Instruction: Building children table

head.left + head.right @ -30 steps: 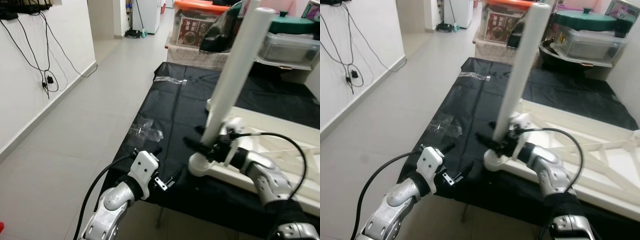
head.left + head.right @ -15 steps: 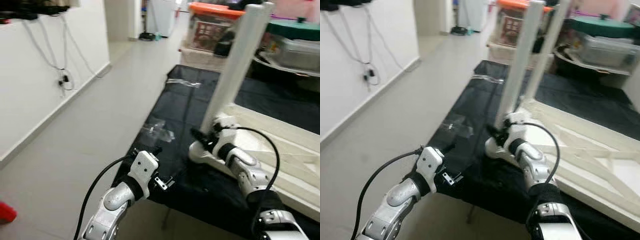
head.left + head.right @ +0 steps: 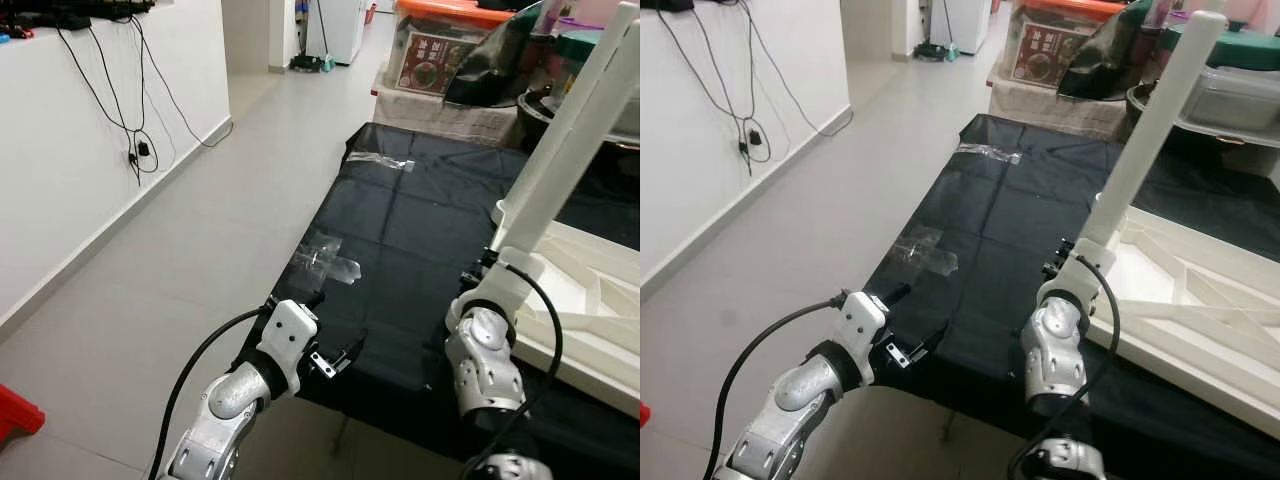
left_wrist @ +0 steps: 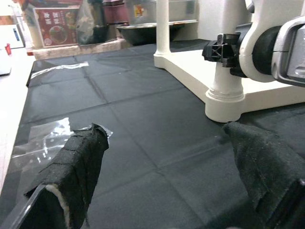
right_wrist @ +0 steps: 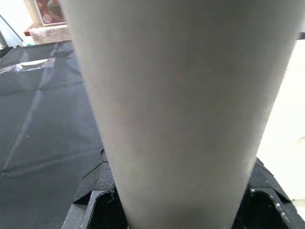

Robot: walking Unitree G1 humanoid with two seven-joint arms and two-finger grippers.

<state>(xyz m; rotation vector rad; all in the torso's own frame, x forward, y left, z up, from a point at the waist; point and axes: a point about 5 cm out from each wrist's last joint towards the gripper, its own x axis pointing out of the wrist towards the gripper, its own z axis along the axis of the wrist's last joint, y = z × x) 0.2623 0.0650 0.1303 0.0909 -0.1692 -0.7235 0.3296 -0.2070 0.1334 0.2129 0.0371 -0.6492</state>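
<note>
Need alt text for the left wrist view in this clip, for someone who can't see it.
The left gripper, fingers open, hovers low over a black cloth. Ahead, the right gripper is at the base of a white table leg standing at the corner of an upturned white tabletop. Crumpled clear plastic lies on the cloth.

Our two head cameras look forward and down from up high. Both see the same black worktop (image 3: 400,250) and the white table leg (image 3: 1150,130). Our left wrist camera sits low, looking across the worktop toward the leg's foot. Our right wrist camera is pressed very near the leg.
</note>
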